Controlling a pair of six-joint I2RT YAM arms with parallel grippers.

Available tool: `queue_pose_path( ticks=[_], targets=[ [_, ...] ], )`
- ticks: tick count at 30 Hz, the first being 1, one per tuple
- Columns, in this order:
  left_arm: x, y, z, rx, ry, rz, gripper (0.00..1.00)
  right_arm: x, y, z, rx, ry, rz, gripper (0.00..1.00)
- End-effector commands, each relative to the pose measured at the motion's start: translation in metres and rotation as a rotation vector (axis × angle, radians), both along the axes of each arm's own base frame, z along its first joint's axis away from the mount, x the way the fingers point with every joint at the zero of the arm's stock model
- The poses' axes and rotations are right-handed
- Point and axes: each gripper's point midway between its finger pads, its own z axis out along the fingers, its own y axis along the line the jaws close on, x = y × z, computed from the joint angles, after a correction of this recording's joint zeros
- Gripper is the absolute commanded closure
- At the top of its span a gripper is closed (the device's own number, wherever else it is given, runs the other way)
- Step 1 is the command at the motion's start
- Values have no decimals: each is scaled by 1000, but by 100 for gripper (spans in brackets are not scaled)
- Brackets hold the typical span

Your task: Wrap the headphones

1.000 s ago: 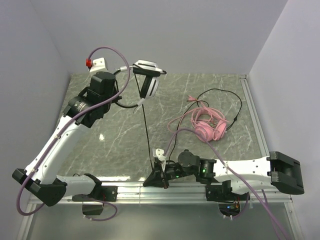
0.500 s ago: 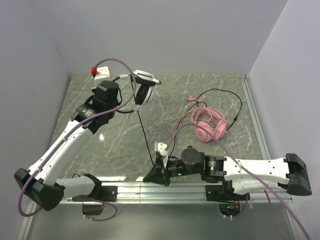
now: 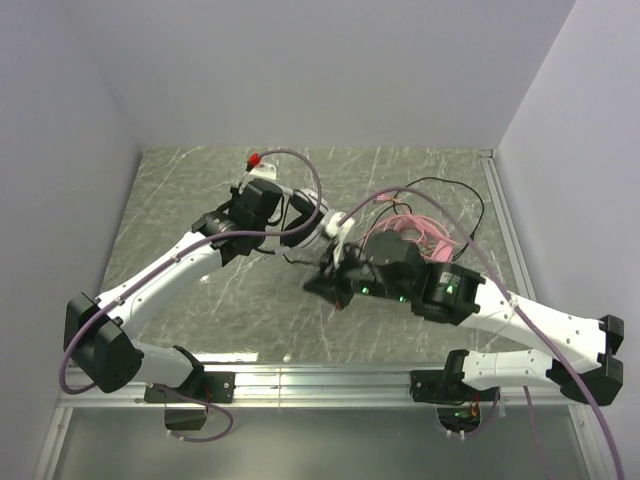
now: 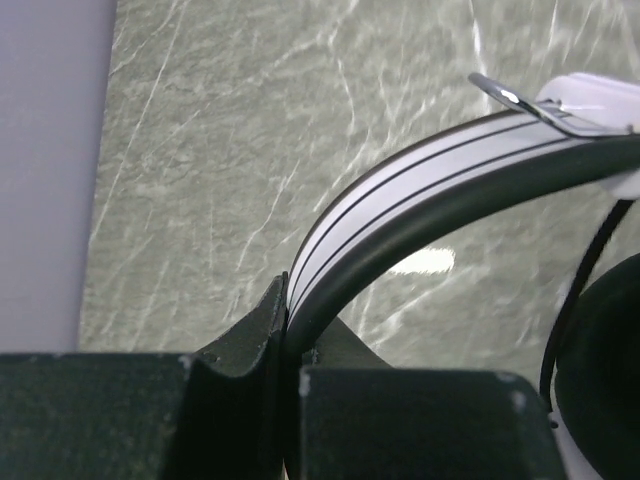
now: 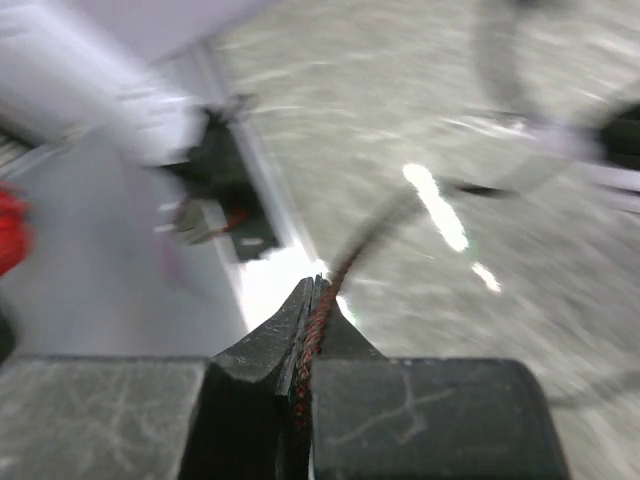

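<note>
The left end effector [image 4: 290, 325] is clamped on the headband [image 4: 420, 195] of the black-and-white headset [image 3: 305, 212], with only the band between its fingers. From the grip the band arches up and to the right over the counter [image 4: 220, 150]. It ends at a black ear cup [image 4: 610, 385] off to the right of the fingers.

The right end effector [image 5: 312, 305] is pinched shut on the black cable [image 5: 345, 262]. The cable leaves the fingertips and runs up and to the right. That wrist view is blurred, so little else can be made out there.

From above, the right end effector sits low over the counter, just on the near side of the headset held by the left one, and the two are close together. The pink headset [image 3: 420, 228] lies on the counter behind the right arm and is mostly hidden by it. Its pink cable [image 3: 385, 200] shows just beyond, on the far side.
</note>
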Motion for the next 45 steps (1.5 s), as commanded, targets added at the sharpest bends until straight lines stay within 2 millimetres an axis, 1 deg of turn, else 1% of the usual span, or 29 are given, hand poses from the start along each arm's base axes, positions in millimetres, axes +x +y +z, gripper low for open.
queue_pose_path(
  ticks=[1,2,3,4,5,6,7,9,10,11,12,13,14,15,16,18,20,23,27,30,33,35,36,37,38,39,40,42,45],
  targets=[
    [3,-9,36,-61,-117,-91,100,33,-37,17,-14,-27,-109,100],
    [-1,-12,31,-49,-95,-137,100,47,-51,25,-10,-50,-168,100],
    [-3,-21,29,-72,-83,-193,100,54,-57,27,-13,-58,-192,100],
    [-8,-24,33,-89,-86,-226,100,58,-63,28,-22,-78,-198,100],
    [-13,-29,30,-83,-62,-288,100,63,-69,32,-20,-94,-221,100],
    [-19,-34,27,-95,-42,-338,100,72,-75,33,-27,-101,-254,100],
    [-29,-48,28,-111,-22,-461,100,77,-79,33,-38,-115,-274,100],
    [-41,-57,19,-99,17,-570,100,89,-85,30,-51,-117,-320,100],
    [-50,-65,19,-123,26,-638,100,92,-85,31,-47,-120,-326,100],
    [-53,-65,13,-112,42,-653,100,95,-84,30,-52,-116,-325,100],
    [-51,-64,14,-114,30,-637,100,93,-80,29,-48,-103,-298,100],
    [-47,-60,12,-114,20,-595,100,92,-78,30,-49,-94,-283,100],
    [-40,-48,14,-119,-3,-489,100,90,-72,33,-47,-84,-257,100],
    [-38,-46,14,-118,-6,-466,100,88,-68,36,-43,-78,-231,100],
    [-37,-48,10,-106,14,-477,100,83,-65,37,-35,-65,-203,100],
    [-39,-59,6,-102,42,-548,100,85,-63,45,-14,-67,-211,100],
    [-43,-68,-3,-99,66,-613,100,91,-66,56,2,-88,-246,100],
    [-48,-74,-11,-94,67,-664,100,98,-67,67,-4,-98,-266,100],
    [-51,-80,-16,-91,53,-676,100,105,-60,80,-1,-97,-257,100],
    [-52,-85,-20,-79,74,-675,100,119,-56,85,-7,-89,-285,100],
    [-56,-91,-21,-74,88,-697,100,136,-56,81,-43,-90,-335,100],
    [-61,-96,-21,-90,90,-733,100,155,-61,68,-92,-95,-407,100],
    [-65,-97,-14,-105,67,-752,100,165,-67,62,-101,-87,-440,100],
    [-73,-102,-16,-124,74,-803,100,171,-68,52,-108,-71,-450,100],
    [-77,-104,-14,-135,67,-831,100,177,-71,47,-106,-61,-461,100],
    [-81,-104,-2,-158,22,-848,100,184,-77,44,-96,-49,-486,100],
    [-86,-105,-5,-168,25,-869,100,187,-79,38,-91,-47,-494,100],
    [-89,-103,0,-174,4,-874,100,192,-85,35,-74,-44,-519,100],
    [-94,-102,-2,-173,22,-894,100,204,-101,27,-54,-31,-569,100]
  ],
)
